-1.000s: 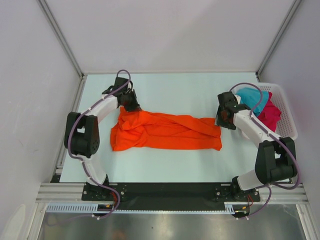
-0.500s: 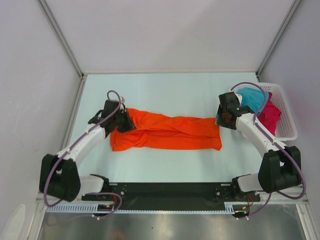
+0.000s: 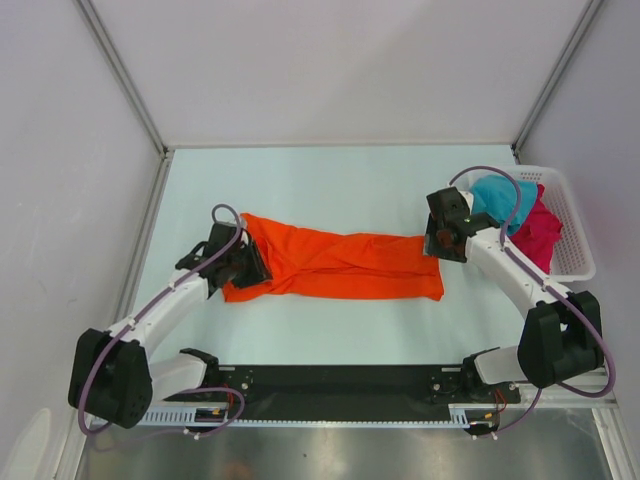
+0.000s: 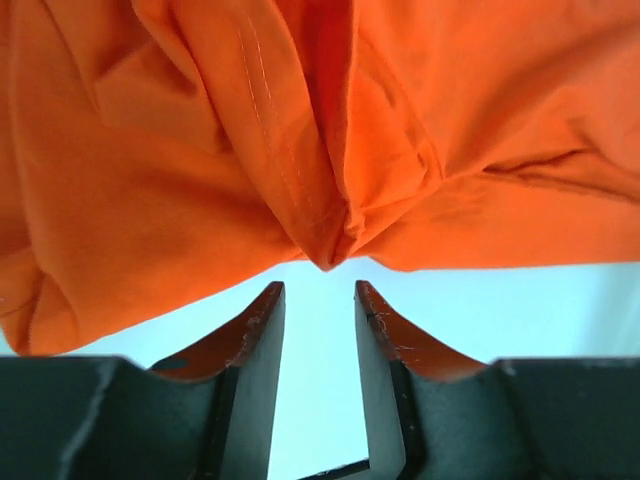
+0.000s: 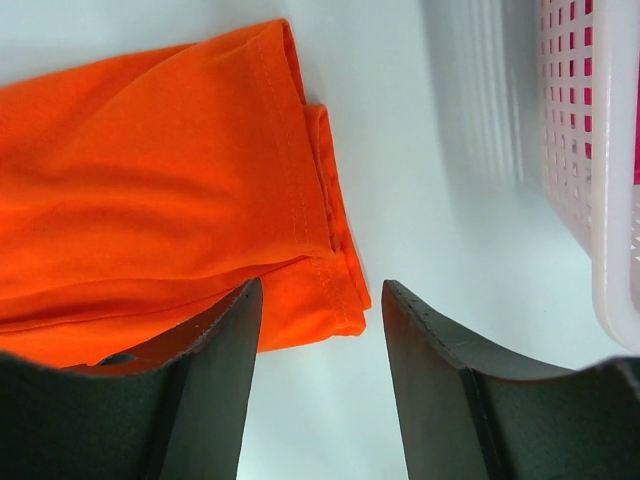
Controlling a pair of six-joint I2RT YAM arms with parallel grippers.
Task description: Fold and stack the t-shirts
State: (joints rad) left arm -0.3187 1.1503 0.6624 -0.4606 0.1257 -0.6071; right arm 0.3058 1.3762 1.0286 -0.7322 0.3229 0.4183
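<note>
The orange t-shirt (image 3: 335, 268) lies across the table (image 3: 330, 185) as a long rumpled band, folded lengthwise, we judge, but not yet crosswise. Our left gripper (image 4: 315, 292) sits at its left end, jaws parted and empty, cloth just past the tips. Our right gripper (image 5: 320, 290) stands open over the right hem corner. Next we must pinch one end and carry it across. The teal t-shirt (image 3: 497, 195) and magenta t-shirt (image 3: 538, 232) wait in the basket (image 3: 575, 238).

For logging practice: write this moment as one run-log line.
orange t-shirt: bunched lengthwise | left hand: open, empty, at left end | right hand: open, over right hem | teal t-shirt, pink t-shirt: in basket
</note>
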